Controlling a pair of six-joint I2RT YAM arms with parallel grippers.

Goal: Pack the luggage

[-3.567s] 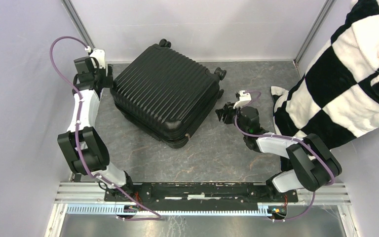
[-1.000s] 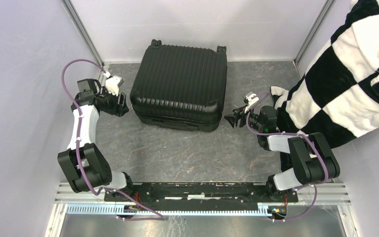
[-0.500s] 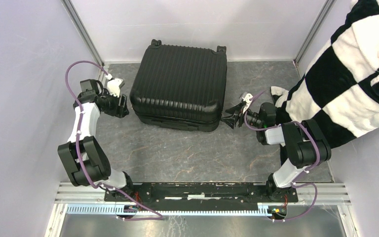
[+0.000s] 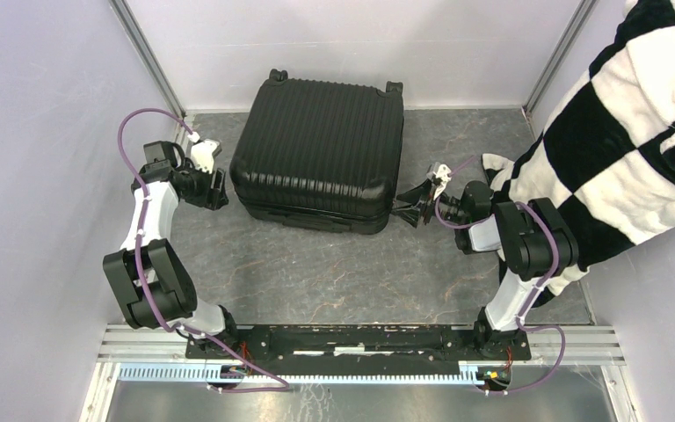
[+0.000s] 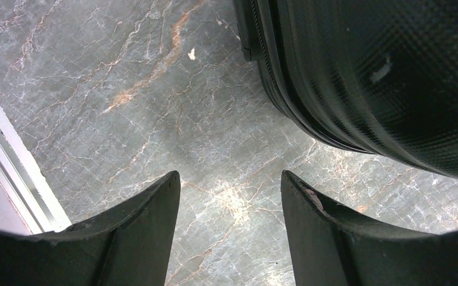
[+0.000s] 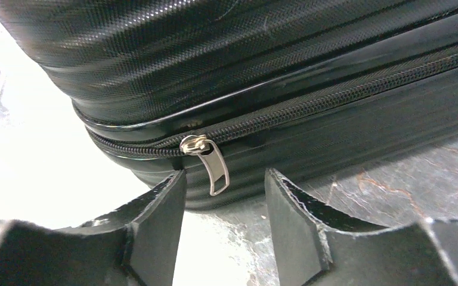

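The luggage (image 4: 321, 149) is a black ribbed hard-shell suitcase lying flat and closed at the back middle of the table, wheels toward the back wall. My left gripper (image 4: 217, 187) is open and empty just left of its front left corner; the shell (image 5: 381, 77) shows at the upper right of the left wrist view. My right gripper (image 4: 402, 212) is open at the front right corner, pointing at the zipper line. In the right wrist view a silver zipper pull (image 6: 213, 167) hangs just beyond my open fingertips (image 6: 223, 176), not gripped.
A black-and-white checkered blanket (image 4: 615, 132) hangs over the right side and reaches the table behind the right arm. A metal frame rail (image 5: 12, 179) runs along the table's front edge. Purple walls close in the back and sides.
Earlier the suitcase lay skewed; it has since been turned square to the back wall. In the last second the right gripper edged left toward the suitcase corner; the left gripper hardly moved.
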